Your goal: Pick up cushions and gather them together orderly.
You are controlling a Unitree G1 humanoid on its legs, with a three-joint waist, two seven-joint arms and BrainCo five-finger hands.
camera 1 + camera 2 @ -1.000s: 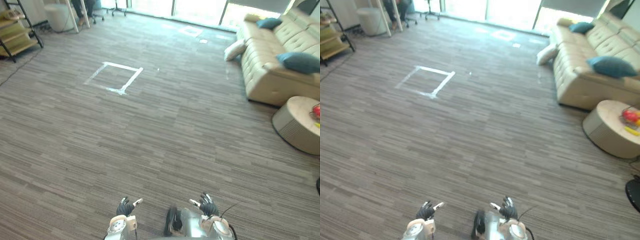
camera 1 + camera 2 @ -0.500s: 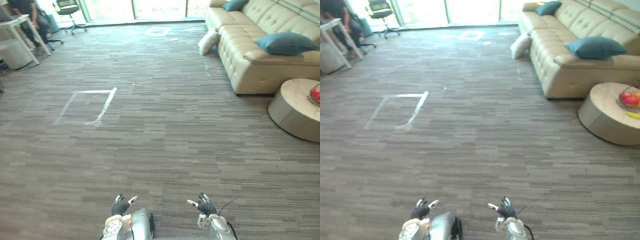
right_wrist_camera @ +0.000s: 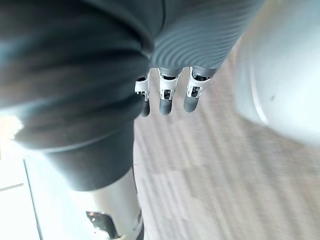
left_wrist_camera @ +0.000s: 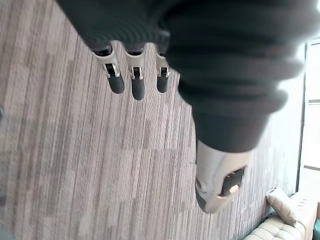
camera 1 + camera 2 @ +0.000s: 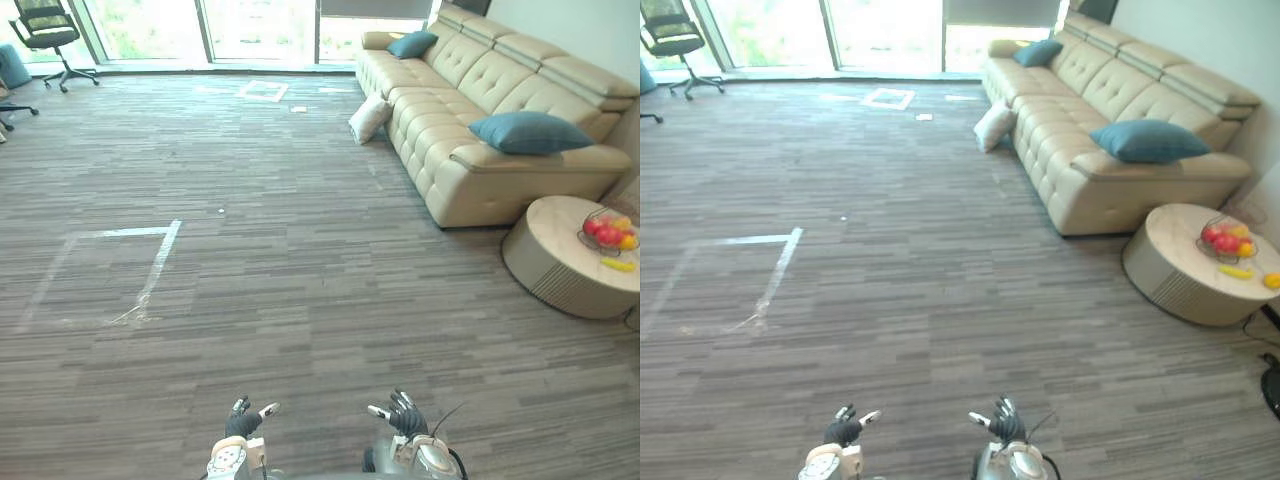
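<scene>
Left hand (image 5: 243,422) and right hand (image 5: 405,418) are hanging empty, fingers (image 4: 136,82) apart. Nothing is gathered yet: a teal fabric cushion (image 5: 530,131) and a second teal cushion (image 5: 412,44) are lying apart on the beige leather sofa (image 5: 500,190), a cream cushion (image 5: 369,118) leaning against it.

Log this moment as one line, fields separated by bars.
left hand open | right hand open | near teal cushion, far teal cushion: on sofa | white cushion: on floor by sofa | none picked
</scene>
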